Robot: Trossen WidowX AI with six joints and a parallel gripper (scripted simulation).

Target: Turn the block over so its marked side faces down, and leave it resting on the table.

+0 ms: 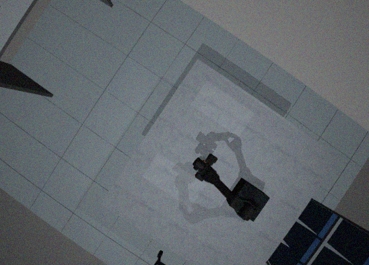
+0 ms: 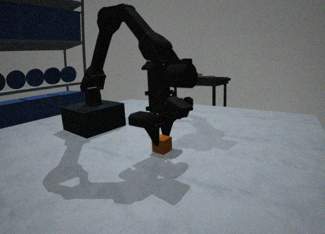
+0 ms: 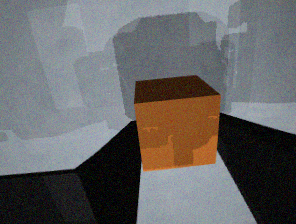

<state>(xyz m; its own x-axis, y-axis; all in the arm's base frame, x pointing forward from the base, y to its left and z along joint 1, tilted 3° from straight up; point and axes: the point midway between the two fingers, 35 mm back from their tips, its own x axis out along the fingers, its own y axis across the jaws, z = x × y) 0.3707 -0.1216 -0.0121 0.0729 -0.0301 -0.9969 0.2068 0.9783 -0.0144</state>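
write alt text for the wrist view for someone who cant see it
An orange block sits on the pale table, between the gripper's two dark fingers, which press against its left and right sides. Grey shadows fall across the table behind it.

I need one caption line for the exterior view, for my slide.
The gripper closes its fingers around the orange block resting on the table.
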